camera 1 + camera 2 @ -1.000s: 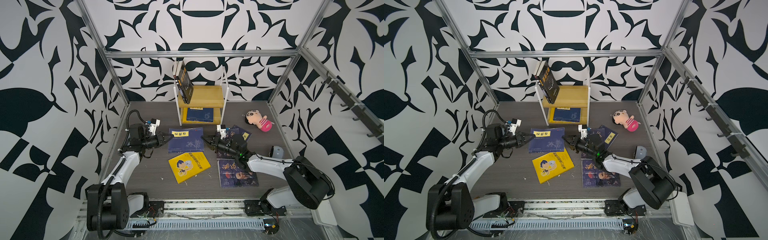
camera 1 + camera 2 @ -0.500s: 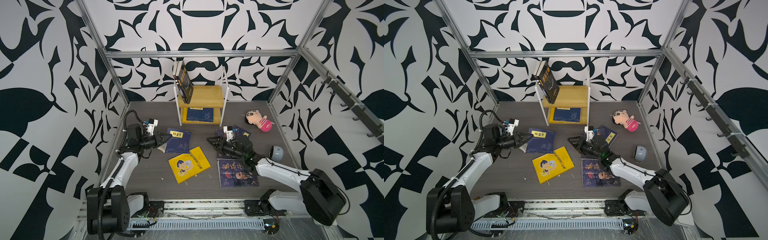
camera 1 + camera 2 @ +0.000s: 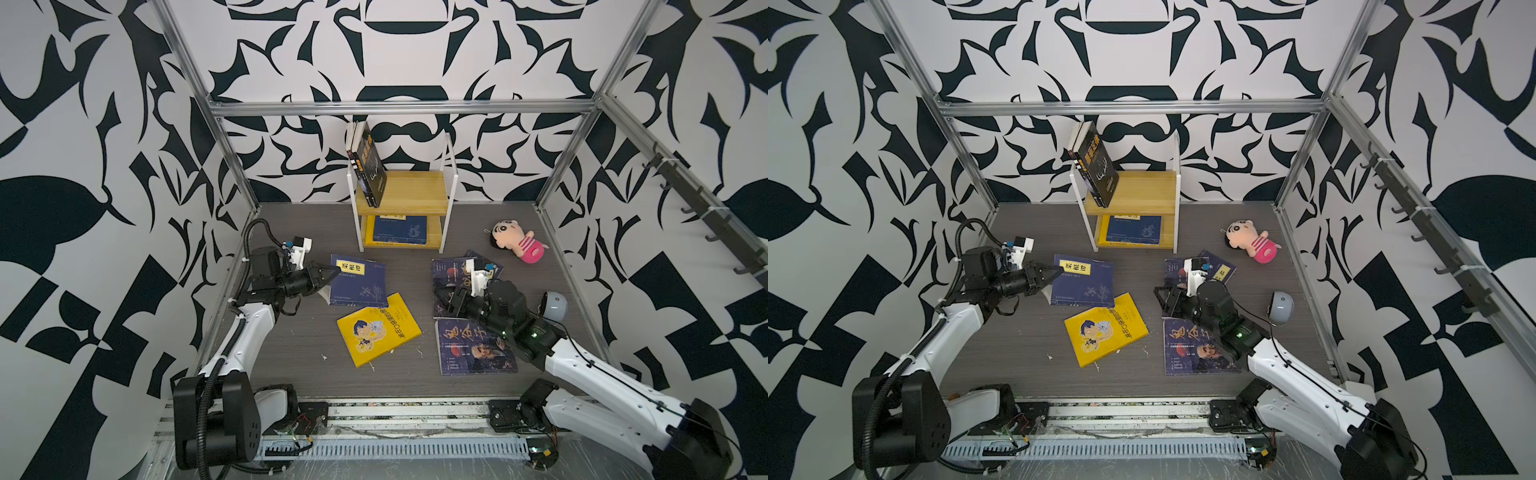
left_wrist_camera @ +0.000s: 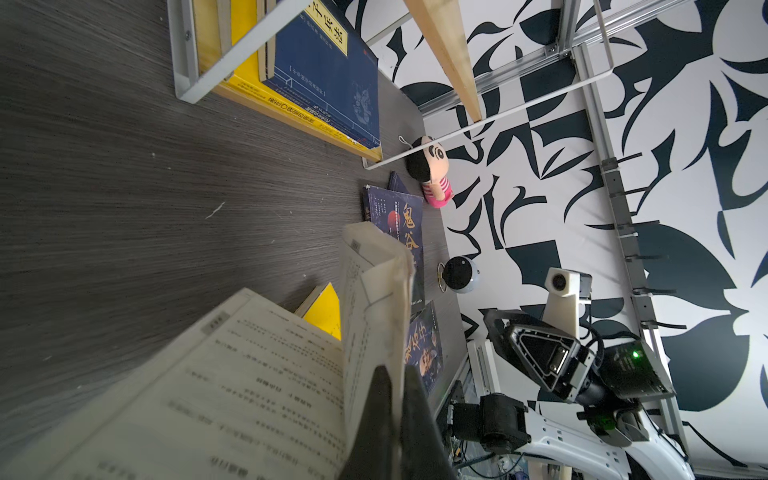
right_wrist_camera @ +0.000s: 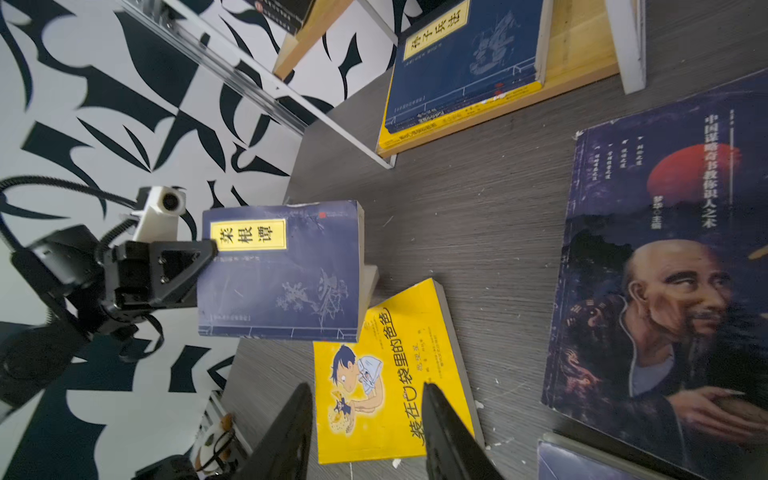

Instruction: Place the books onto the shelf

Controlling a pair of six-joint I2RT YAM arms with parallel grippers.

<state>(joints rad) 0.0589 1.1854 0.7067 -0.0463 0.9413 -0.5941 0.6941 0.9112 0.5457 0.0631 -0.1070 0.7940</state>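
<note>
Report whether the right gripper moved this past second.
Yes: the right gripper withdrew rightward, from in front of the middle of the shelf to in front of its right post.

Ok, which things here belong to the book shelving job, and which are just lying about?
Job: shelf, navy book in left gripper, yellow cartoon book, front portrait book, rear portrait book, shelved black books, shelved navy book.
Lying about: plush doll, round grey gadget.

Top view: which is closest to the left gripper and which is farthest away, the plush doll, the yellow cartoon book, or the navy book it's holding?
1. The navy book: its corner is pinched in the jaws of the left gripper, on the left.
2. The yellow cartoon book: lying flat near the middle, just in front of the navy book.
3. The plush doll: far over on the right side.
</note>
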